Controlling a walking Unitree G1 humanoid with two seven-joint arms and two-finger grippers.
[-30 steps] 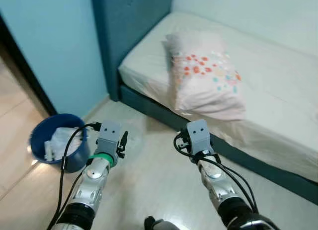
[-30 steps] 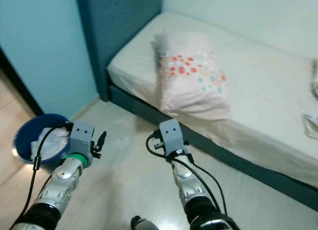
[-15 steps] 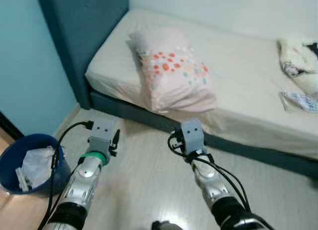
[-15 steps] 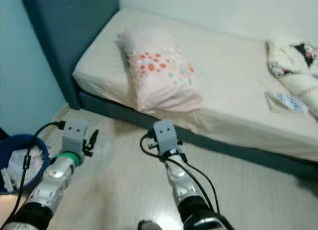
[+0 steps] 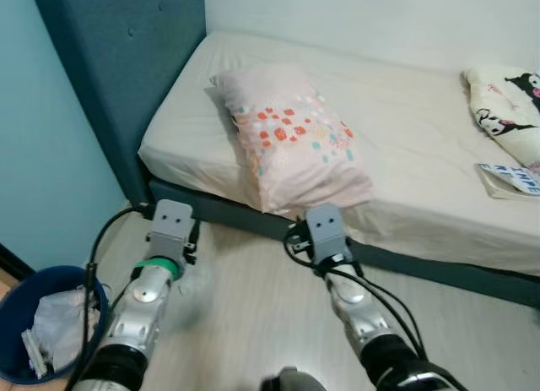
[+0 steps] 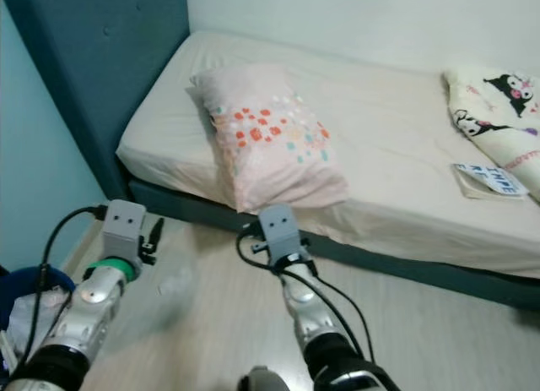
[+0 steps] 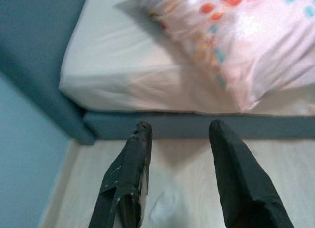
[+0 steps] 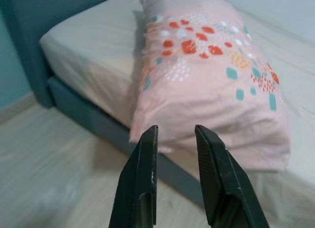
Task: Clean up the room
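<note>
A pink pillow [image 5: 295, 138] with red and teal spots lies on the bed [image 5: 405, 112], near its front edge. At the bed's right end are a cream cartoon-print blanket [image 5: 506, 91] and a flat blue-and-white packet [image 5: 510, 178]. A crumpled clear plastic scrap [image 6: 175, 283] lies on the floor just below my left gripper [image 7: 177, 134], which is open and holds nothing. My right gripper [image 8: 175, 132] is also open, held over the floor and pointed at the pillow. Both arms reach forward side by side before the bed.
A blue bin [image 5: 34, 340] holding white rubbish stands at my lower left by the light blue wall. A dark teal headboard [image 5: 118, 62] rises on the left. The teal bed frame [image 5: 439, 268] runs across ahead, with pale wood floor [image 5: 253, 323] between it and me.
The view has swung to the right: the bin slid to the lower left corner, and the blanket and packet came into sight. Both arms hold the same pose, fingers unchanged.
</note>
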